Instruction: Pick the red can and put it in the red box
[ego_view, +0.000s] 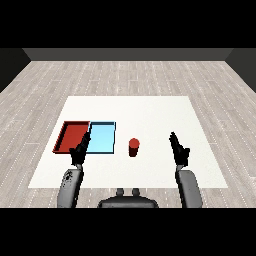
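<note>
Right hand (179, 149) open beside upright red can (133, 147), red tray (73, 136) left

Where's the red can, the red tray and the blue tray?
red can (133, 148): head view, on its side wall.
red tray (73, 136): head view, on its bare floor.
blue tray (102, 138): head view, on its bare floor.

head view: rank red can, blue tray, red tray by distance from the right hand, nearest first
From the right hand:
1. red can, standing just to its left, mid-table.
2. light blue tray, left of the can.
3. red tray, farthest left, next to the left hand.
</note>
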